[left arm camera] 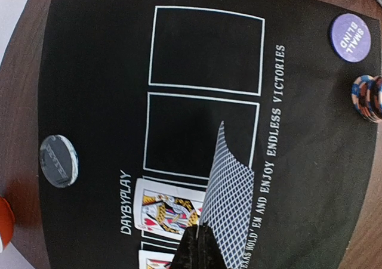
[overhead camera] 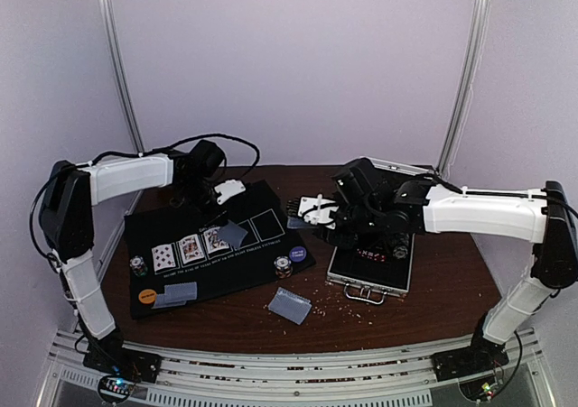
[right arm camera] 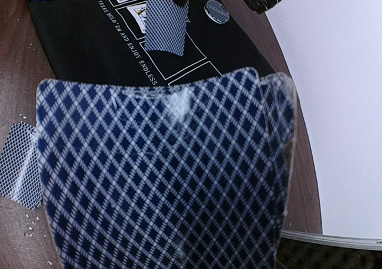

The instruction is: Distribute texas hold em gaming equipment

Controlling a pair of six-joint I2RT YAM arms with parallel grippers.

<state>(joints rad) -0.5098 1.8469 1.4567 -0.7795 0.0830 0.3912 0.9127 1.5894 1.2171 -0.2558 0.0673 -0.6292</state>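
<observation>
Left tool (left arm camera: 196,236), clamped on a tilted grey-blue diamond-backed playing card (left arm camera: 230,185) over the black felt mat (left arm camera: 89,72), should lay it flat inside the empty white-outlined box (left arm camera: 203,135) at two o'clock of the face-up row (overhead camera: 190,249), as right tool (overhead camera: 307,210) grips a fanned stack of matching cards (right arm camera: 161,173).

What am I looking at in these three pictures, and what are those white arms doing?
Two robot arms are bolted at a table's near edge. One picture looks down from above; the others come from a camera on each wrist. On the table lies a black poker mat with three face-up cards, two chip stacks, a purple disc, an orange disc and a grey disc. Face-down cards lie nearer the arms; a silver case sits on the right. The left gripper pinches one card, back showing, above the mat. The right gripper holds a small pack of cards, which fills its camera's view.
</observation>
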